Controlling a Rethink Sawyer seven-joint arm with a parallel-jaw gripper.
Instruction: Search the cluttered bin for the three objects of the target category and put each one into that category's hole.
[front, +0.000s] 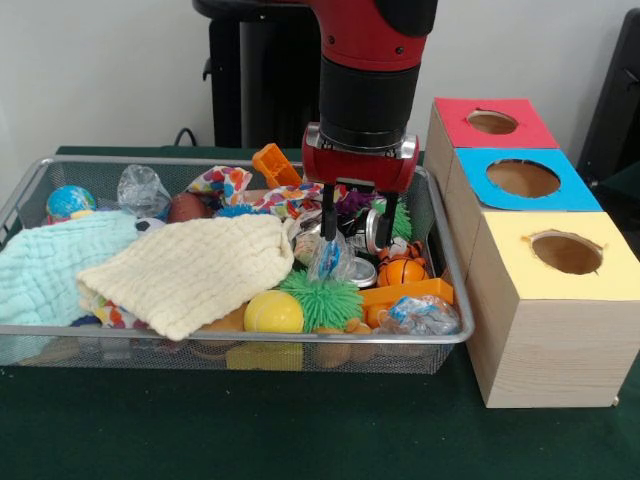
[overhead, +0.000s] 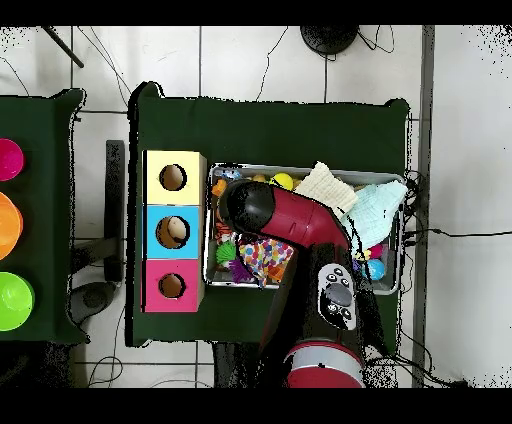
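While the red and black arm (front: 368, 70) reaches down over the right half of the wire basket (front: 30, 185), its gripper (front: 352, 235) hangs with the two black fingers (front: 328, 212) spread apart, one on each side of a gap. A wad of clear plastic film (front: 330, 258) with a touch of blue sits right at the tip of the left-hand finger in the front view, touching it or just below it; I cannot tell whether the finger presses into it, and the jaws are not pinched on it. The other finger stands to the right of the wad, near a shiny round tin (front: 372, 230).

A second wad of film (front: 420, 316) lies in the basket's near right corner, beside an orange block (front: 408, 292). A third wad (front: 142, 190) lies at the far left, next to a small globe ball (front: 70, 202). A cream cloth (front: 190, 270) and a pale green cloth (front: 50, 268) cover much of the left half, and a spiky green ball (front: 322, 300) sits next to a yellow ball (front: 273, 313) at the front.

Just right of the basket stand three wooden boxes. The blue-faced box (front: 575, 195) is the middle one, and its round hole (front: 523, 178) faces up. In the overhead view the arm hides the gripper, and the blue box's hole (overhead: 173, 232) shows a pale shape inside.
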